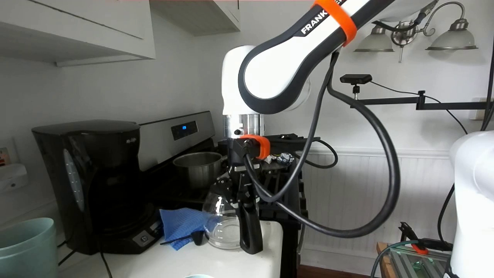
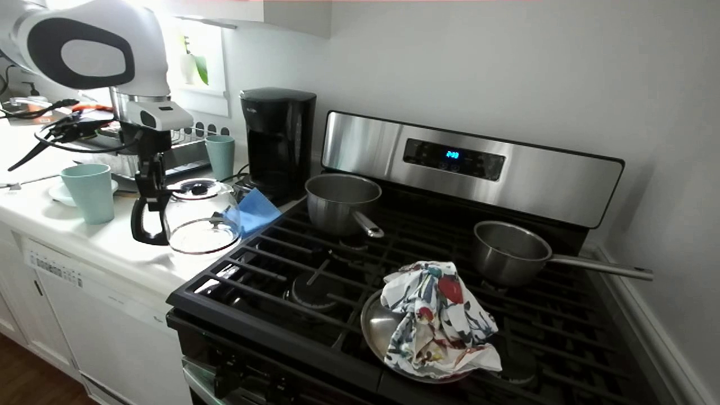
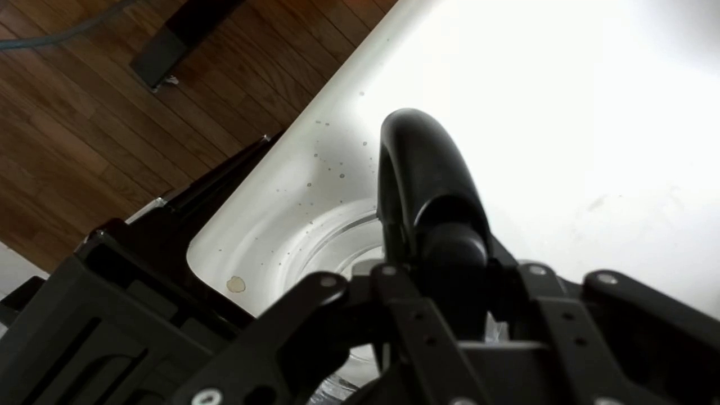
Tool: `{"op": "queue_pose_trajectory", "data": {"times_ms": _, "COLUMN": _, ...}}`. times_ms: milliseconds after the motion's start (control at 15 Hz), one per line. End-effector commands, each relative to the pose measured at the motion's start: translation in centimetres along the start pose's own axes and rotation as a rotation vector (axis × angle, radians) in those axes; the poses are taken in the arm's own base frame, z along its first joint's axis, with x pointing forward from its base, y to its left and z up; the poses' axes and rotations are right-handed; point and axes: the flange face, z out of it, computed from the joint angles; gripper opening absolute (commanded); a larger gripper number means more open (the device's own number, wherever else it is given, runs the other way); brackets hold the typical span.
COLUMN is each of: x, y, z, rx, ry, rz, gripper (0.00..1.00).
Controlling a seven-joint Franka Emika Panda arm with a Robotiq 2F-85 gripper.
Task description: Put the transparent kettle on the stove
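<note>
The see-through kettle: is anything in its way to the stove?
Nothing visible stands between the transparent kettle and the front burner nearest it on the stove. A metal pot and the blue cloth are farther back, off that path.

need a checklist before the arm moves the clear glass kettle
1. Gripper at the curved black handle of the clear glass kettle: ok.
2. Jaws closed on the handle: ok.
3. Kettle on the black stove with dark grates: not ok, appears to rest on the white counter.
4. Stove free of other cookware: not ok, two silver metal pots and a shallow metal pan.
5. Blue cloth clear of the kettle: cannot tell.
</note>
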Motion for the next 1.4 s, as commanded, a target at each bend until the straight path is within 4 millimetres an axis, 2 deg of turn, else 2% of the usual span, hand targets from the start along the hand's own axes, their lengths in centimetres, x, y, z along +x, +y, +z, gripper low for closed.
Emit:
{"op": "queue_pose_trajectory", "data": {"times_ms": 0, "x": 0.3, "y": -0.5, "z": -1.5, "rx": 0.025, "ry": 0.033, "rz": 0.025, "gripper": 0.08}}
{"op": "queue_pose_trajectory", "data": {"times_ms": 267, "x": 0.4, "y": -0.5, "z": -2.3, "rx": 0.031, "ry": 0.058, "rz": 0.041, "gripper": 0.08}}
{"op": "queue_pose_trajectory", "data": {"times_ms": 600, "x": 0.4, "y": -0.7, "z": -2.2, "rx": 0.034, "ry": 0.072, "rz": 0.049, "gripper": 0.08}}
{"op": "queue_pose_trajectory", "data": {"times_ms": 1333, "x": 0.4, "y": -0.1, "z": -4.0, "rx": 0.033, "ry": 0.137, "rz": 0.114, "gripper": 0.08}}
